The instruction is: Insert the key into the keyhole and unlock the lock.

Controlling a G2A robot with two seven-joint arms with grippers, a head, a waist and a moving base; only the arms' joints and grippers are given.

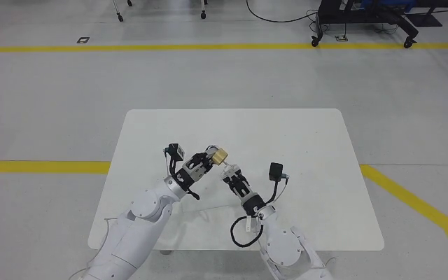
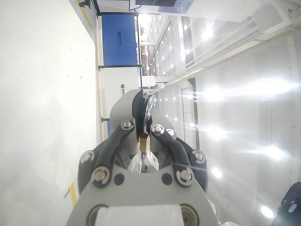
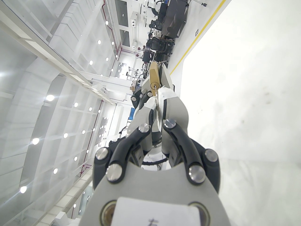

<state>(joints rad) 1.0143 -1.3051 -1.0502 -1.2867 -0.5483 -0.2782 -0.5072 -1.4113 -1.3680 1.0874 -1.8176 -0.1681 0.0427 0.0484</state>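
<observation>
- Left gripper [image 1: 207, 160] is held above the middle of the white table [image 1: 308, 133], fingers clamped on the brass padlock [image 1: 220, 155].
- In the left wrist view, the left gripper [image 2: 144, 109] is pinched on a silvery curved piece, likely the padlock's shackle [image 2: 149, 106]. A bit of brass body [image 2: 143, 143] shows between the finger bases.
- The padlock is off the table, in the air between the two grippers, with its keyhole face turned toward the right gripper.
- Right gripper [image 1: 232, 171] is just beside the padlock on the near side, angled up toward it, fingers closed tight on the silver key [image 3: 158, 110].
- In the right wrist view, the right gripper [image 3: 158, 98] grips the key's flat head edge-on, with the blade pointing straight at the padlock [image 3: 154, 76].
- The key tip meets the keyhole [image 3: 154, 86] on the padlock's end face and looks to be inside it. I can't tell how deep.
- I can't tell whether the shackle is locked or released; the left fingers cover it.
- Both arms converge over the table centre with the grippers nearly tip to tip and only the padlock between them.
- Yellow floor lines [image 1: 210, 47] run past the table.
</observation>
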